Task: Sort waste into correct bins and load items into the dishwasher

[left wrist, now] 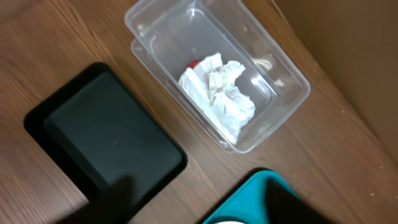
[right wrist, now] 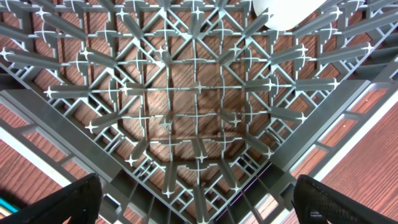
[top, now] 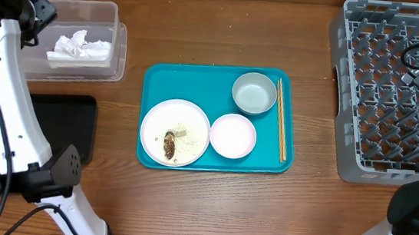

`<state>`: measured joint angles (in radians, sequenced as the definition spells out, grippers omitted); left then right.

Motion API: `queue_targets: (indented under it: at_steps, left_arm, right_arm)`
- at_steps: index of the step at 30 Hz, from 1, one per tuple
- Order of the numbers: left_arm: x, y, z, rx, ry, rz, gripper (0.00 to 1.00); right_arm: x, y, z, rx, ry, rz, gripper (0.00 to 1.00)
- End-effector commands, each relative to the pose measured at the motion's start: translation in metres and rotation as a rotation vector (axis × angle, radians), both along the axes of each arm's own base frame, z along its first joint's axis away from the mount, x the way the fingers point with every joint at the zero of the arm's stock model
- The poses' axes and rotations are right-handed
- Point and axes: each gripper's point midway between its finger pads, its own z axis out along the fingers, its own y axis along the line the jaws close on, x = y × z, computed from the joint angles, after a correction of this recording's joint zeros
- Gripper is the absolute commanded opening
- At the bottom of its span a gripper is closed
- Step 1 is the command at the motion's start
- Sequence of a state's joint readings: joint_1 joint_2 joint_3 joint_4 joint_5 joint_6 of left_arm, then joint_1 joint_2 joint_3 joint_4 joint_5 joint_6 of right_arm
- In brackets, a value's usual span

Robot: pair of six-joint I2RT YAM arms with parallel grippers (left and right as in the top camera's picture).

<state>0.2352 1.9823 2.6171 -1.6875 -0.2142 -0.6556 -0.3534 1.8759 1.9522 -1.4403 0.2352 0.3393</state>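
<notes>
Crumpled white tissues [left wrist: 219, 93] in the clear tub [left wrist: 155, 25], red wrapper [left wrist: 194, 63] at their edge; left gripper [left wrist: 199, 199] above the tub, fingers spread, empty; right gripper [right wrist: 199, 202] wide open over the grey dish rack [right wrist: 199, 106]; white plate [top: 175, 132], pinkish plate [top: 232, 135], bowl [top: 254, 92], chopsticks [top: 281, 118] on the teal tray [top: 159, 82]

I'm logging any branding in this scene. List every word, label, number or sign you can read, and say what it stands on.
No text can be read in any view.
The clear tub, black tray, teal tray, large plate, smaller plate, bowl, chopsticks and dish rack show no print.
Only a sliver of the red wrapper shows behind the tissue, so any print on it is hidden.
</notes>
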Motion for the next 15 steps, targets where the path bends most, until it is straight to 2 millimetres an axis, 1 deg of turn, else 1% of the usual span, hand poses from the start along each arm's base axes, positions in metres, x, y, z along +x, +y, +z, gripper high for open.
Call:
queue_targets:
  at_steps: [1,3,15]
  left_arm:
    - [0.0037,-0.0007,-0.0072,0.013,0.043,-0.105,1.00]
    - [0.0058,-0.0054,-0.0088,-0.003,0.044,-0.140,1.00]
    - [0.0060,-0.0053,-0.0091,-0.002,0.045,-0.140,1.00]
  right_arm:
    - [-0.0008,-0.0005,0.0043,-0.006,-0.012,-0.003,1.00]
    - [-0.0008,-0.0005,0.0043,-0.006,-0.013,-0.004,1.00]
    - [-0.0008,-0.0005,0.0043,-0.006,-0.012,-0.003,1.00]
